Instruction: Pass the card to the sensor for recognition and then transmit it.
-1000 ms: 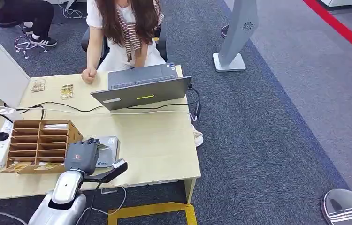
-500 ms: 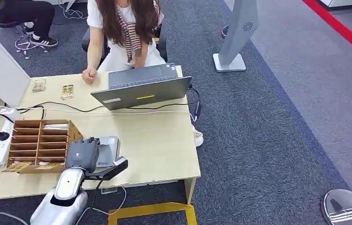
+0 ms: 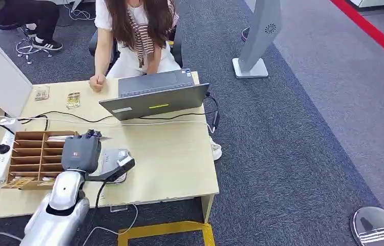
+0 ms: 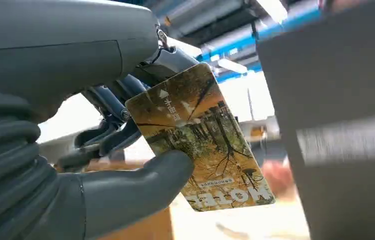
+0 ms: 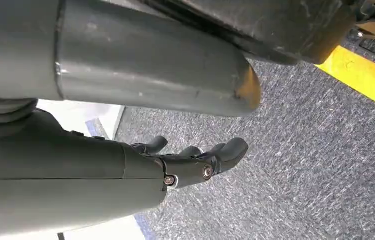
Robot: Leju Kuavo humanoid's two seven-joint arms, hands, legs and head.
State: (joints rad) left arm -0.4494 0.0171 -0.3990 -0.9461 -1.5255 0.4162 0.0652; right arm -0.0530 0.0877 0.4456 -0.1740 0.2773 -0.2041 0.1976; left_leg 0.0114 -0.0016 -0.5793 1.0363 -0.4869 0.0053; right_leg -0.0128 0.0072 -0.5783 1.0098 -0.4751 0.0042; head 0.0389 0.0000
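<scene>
glossy printed plastic card; matt grey plastic fingers; pale smooth wood table; cardboard organizer; rough carpet floor.

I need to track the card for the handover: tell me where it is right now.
The yellow-brown printed card is pinched in the left hand, above the wooden compartment organiser on the desk's left side, just beyond the grey card sensor.

I'm looking at an office: grey carpet, a person sitting at a laptop on a pale worktop.
</scene>
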